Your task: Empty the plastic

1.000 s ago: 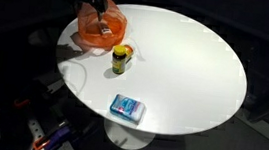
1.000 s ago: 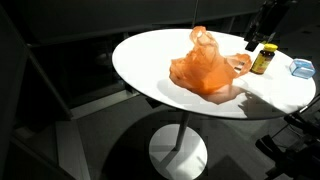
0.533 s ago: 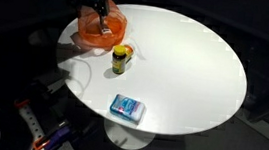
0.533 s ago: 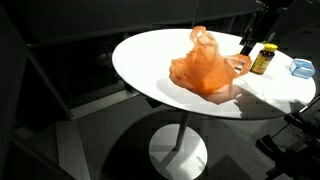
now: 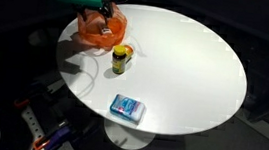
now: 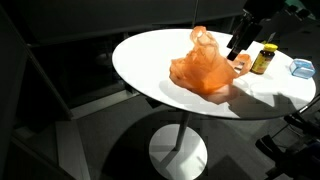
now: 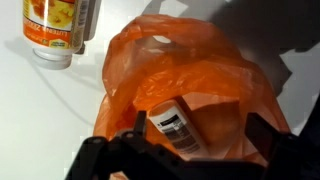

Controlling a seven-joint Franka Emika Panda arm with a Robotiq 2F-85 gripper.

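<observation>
1. Gaping open right under the hand [image 7: 183, 150], the orange plastic bag [image 7: 190, 90] holds a white boxy item [image 7: 172, 124] with a barcode label, lying tilted inside the bag's mouth.
2. The hand is released: in the wrist view its dark fingers [image 7: 100, 155] stand spread wide, one on each side of the white item, and grasp nothing.
3. In both exterior views the hand [image 5: 106, 14] [image 6: 236, 48] hangs at the bag's open mouth; whether it touches the plastic cannot be told.
4. The bag is thin, crinkled and partly see-through, slumped in a loose heap with its handles sticking up, near the edge of the round white surface [image 5: 186, 60] [image 6: 150, 55].
5. A small jar [image 5: 121, 60] [image 6: 264, 58] [image 7: 60, 25] stands upright just beside the bag and the hand, cylindrical, with a yellow label and lid.
6. A flat blue packet [image 5: 127, 107] [image 6: 302, 67] lies well apart from the hand, beyond the jar.
</observation>
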